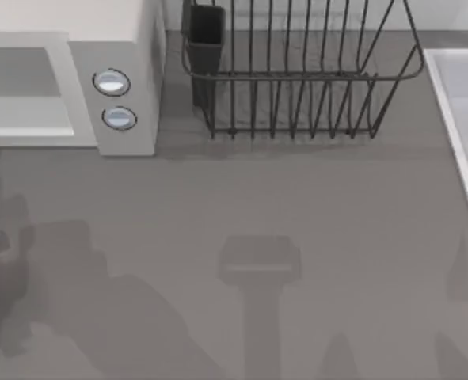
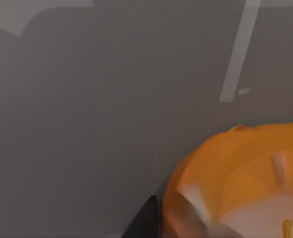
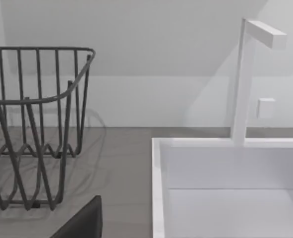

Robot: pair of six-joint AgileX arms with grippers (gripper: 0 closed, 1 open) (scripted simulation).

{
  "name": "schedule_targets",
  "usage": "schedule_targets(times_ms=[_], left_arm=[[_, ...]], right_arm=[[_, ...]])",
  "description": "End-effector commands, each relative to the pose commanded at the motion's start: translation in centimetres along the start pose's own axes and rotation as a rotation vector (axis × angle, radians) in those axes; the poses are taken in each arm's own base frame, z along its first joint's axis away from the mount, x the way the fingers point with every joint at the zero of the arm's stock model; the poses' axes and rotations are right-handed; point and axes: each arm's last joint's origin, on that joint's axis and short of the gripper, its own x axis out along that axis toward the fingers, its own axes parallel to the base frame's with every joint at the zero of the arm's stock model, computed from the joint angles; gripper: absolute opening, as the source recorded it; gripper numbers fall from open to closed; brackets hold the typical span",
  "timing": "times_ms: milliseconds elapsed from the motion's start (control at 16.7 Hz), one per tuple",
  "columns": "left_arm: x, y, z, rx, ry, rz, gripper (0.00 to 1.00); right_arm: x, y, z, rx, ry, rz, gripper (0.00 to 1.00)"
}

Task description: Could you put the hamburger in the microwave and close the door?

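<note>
The hamburger (image 2: pixel 245 183) looms close in the left wrist view: a rounded orange bun with a pale tan-white top face and a few whitish flecks. A dark finger (image 2: pixel 144 223) of the left arm shows right beside its lower edge, apparently touching it; whether the fingers clamp the hamburger cannot be told. Behind it lies plain grey desk (image 2: pixel 96 124).

From above, the microwave (image 1: pixel 131 47) sits at the desk's far left corner, white, with two round silver-blue knobs (image 1: pixel 112 82) on its grey panel. Its cavity (image 1: pixel 20 91) stands open and looks bare.

Right of the microwave stands a black wire dish rack (image 1: pixel 297 79) with a dark cup (image 1: pixel 205 32) at its left end. A white sink (image 3: pixel 225 188) with a faucet (image 3: pixel 245 74) lies on the right edge. A dark finger (image 3: pixel 82 220) of the right arm points toward rack and sink; its spread cannot be told.
</note>
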Motion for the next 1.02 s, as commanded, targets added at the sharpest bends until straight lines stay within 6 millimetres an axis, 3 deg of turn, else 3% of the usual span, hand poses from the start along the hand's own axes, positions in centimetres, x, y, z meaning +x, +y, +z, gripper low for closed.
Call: schedule_targets(times_ms=[240, 300, 540, 1020], left_arm=[[0.0, 0.0, 0.0, 0.000, 0.000, 0.000, 0.00], [-2.2, -0.2, 0.1, -0.017, -0.006, 0.008, 0.00], [-3.6, 0.0, 0.0, -0.023, -0.003, -0.005, 0.00], [-11.4, -0.2, 0.1, -0.017, -0.005, 0.003, 0.00]], right_arm=[[0.0, 0.0, 0.0, 0.000, 0.000, 0.000, 1.00], [0.0, 0.0, 0.0, 0.000, 0.000, 0.000, 1.00], [0.0, 0.0, 0.0, 0.000, 0.000, 0.000, 1.00], [0.0, 0.0, 0.0, 0.000, 0.000, 0.000, 1.00]])
